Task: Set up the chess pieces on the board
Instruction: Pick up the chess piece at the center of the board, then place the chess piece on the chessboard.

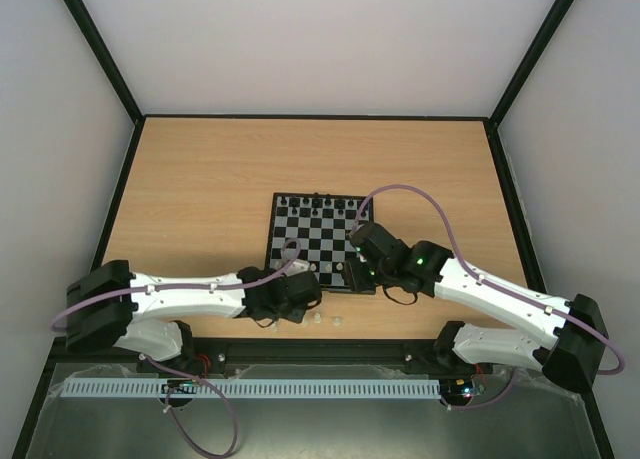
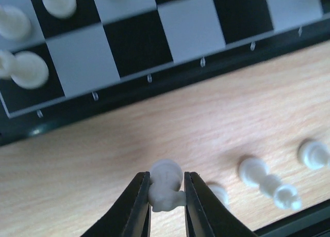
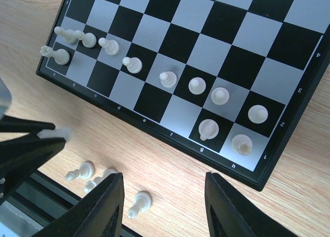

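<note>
One white piece, perhaps a pawn, is being pinched by the left gripper beside the board; the right gripper is hovering, jaws spread.

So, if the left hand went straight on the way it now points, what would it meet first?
Probably bare table, then the black rim of the board. The left hand, shut on a white piece, has more white pieces farther ahead; depth is unclear.
</note>
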{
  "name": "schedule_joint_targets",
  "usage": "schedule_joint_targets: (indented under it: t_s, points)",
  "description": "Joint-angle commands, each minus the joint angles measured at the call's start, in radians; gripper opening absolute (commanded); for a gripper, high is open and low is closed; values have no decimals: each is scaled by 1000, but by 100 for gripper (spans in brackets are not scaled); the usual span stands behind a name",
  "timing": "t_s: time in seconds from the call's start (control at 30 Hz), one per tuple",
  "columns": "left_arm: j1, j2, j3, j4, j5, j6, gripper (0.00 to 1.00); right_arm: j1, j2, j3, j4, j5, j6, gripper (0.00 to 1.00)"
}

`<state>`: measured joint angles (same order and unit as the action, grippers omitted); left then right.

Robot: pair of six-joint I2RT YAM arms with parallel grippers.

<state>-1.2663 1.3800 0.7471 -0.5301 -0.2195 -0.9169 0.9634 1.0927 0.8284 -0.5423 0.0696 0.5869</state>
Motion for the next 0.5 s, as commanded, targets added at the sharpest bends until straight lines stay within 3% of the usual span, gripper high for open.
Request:
schedule_joint_targets:
  t_s: [0.0, 0.47]
  points:
    - [56, 13, 60, -53, -31, 90, 17, 5, -12, -10, -24, -2, -9, 44]
    - [216, 83, 140, -41, -26, 242, 18, 6, -4, -11, -21, -4, -13, 44]
